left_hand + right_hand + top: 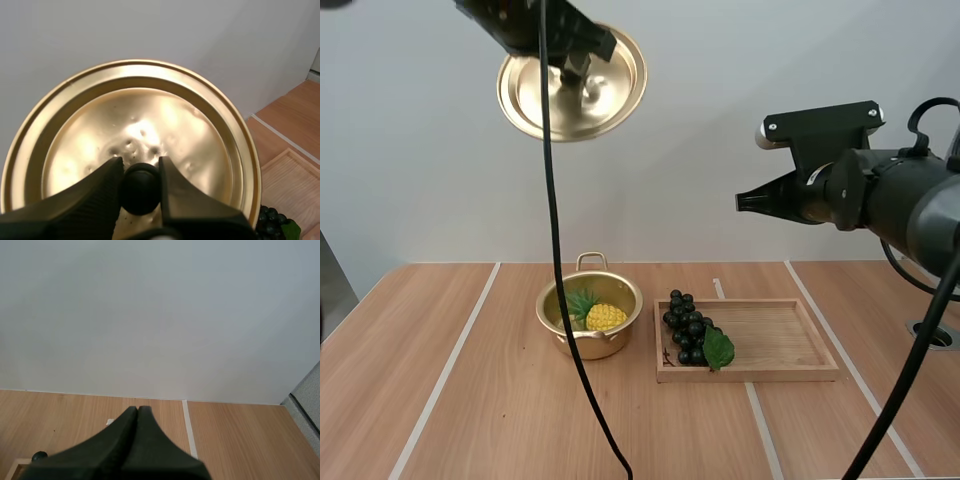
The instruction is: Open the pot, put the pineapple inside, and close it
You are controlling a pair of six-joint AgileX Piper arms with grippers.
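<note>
A gold pot (625, 300) stands open on the table with a yellow pineapple (604, 317) and its green leaves inside. High above it my left gripper (574, 68) is shut on the black knob (140, 188) of the gold lid (620, 85), which hangs tilted with its top face toward the camera. In the left wrist view the lid (200, 130) spreads behind my fingers (102, 187). My right gripper (745, 201) hovers high over the table's right side, shut on nothing; its fingers (136, 432) lie together as one wedge.
A wooden tray (780, 345) lies to the right of the pot, with a bunch of dark grapes (688, 327) and a green leaf at its left end. White lines run across the wooden table (470, 400).
</note>
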